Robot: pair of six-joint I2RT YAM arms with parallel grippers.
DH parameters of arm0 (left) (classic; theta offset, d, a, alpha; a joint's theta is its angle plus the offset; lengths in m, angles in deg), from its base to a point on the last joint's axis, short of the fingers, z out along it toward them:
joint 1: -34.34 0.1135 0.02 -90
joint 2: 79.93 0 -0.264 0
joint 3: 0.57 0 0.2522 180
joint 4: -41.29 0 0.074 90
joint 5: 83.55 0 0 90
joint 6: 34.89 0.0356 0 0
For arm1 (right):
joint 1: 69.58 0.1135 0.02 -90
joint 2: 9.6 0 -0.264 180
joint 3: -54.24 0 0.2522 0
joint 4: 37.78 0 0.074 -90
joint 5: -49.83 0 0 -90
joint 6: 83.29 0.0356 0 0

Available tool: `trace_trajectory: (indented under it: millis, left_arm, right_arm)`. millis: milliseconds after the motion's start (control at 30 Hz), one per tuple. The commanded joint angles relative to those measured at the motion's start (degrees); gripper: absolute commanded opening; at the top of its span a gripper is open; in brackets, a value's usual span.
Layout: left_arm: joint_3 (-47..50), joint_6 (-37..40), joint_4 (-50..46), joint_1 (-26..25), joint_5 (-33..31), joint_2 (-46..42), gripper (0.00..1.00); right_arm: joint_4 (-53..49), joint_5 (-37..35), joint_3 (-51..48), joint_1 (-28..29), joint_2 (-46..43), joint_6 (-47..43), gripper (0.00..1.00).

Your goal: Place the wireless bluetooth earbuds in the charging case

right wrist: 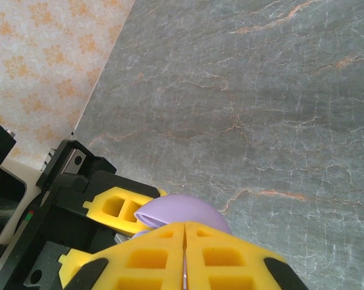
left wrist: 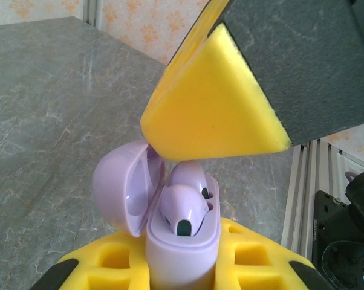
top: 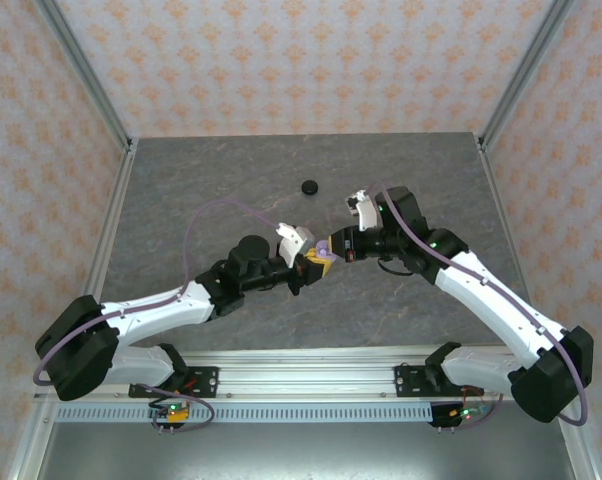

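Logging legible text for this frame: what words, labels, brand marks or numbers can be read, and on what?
None readable.
The lavender charging case, held in the left gripper, is plain, no logo showing.
The right gripper has unmarked yellow pads.
The black round case and the small boards by the arm bases are too small to read.

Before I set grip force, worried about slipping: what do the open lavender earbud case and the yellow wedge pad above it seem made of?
Rounded lavender charging case: looks like hard moulded plastic, smooth and glossy, with bright reflections inside its open lid. Yellow wedge-shaped pad: probably soft foam, matte, with a fine grainy surface; sight alone can't confirm softness.
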Motion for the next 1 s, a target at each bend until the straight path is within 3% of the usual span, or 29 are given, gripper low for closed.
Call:
trace_trajectory:
  millis: [0,333,667,967]
  left_arm:
    - [-2.44,2.13,-0.53,-0.73,0.03,-0.81,0.05]
    - [-0.74,11.99,-4.42,-2.28,-0.83,-1.47,0.05]
    - [-5.05,19.09,-13.03,-3.38,-0.43,-1.30,0.06]
    - [-5.97,19.72,-13.18,-3.86,-1.62,-1.10,0.06]
  right_arm:
    - [-0.90,-1.78,2.16,0.39,-0.60,-0.76,0.13]
    - [-0.23,-11.53,2.09,0.42,-3.69,4.09,0.16]
    - [-4.25,-7.97,5.26,0.42,1.81,4.05,0.19]
    - [-6.77,-3.26,6.66,0.40,5.90,3.24,0.19]
